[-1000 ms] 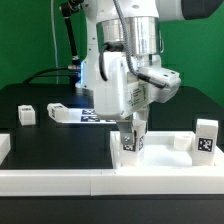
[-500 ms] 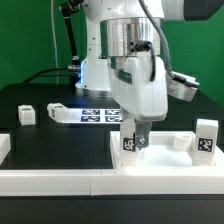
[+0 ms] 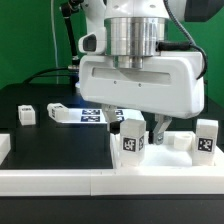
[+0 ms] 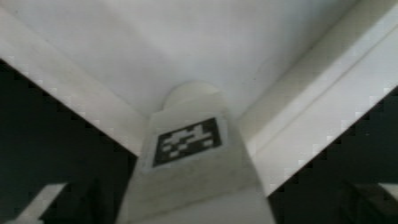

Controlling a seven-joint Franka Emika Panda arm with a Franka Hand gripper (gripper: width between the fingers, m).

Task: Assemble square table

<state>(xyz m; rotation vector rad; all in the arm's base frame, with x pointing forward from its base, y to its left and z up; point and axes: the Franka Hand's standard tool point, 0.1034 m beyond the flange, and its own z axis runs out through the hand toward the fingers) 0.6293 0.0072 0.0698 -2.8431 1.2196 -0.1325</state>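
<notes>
Though you have four small white tagged plastic block legs and one white rimmed square tray top, your gripper stands wide, straddling one of them without touching it.

This is a robotics lab test bench rather than a home or shop. A black table lies under the gripper, fenced by white border rails on the camera side of it, with a plain green backdrop and black cables far behind it. Printed black-and-white tags mark the gear: the marker board just behind the gripper, the white leg right at its tip, a second leg near it toward the exterior view's right, and two more legs well off toward the exterior view's left.
</notes>
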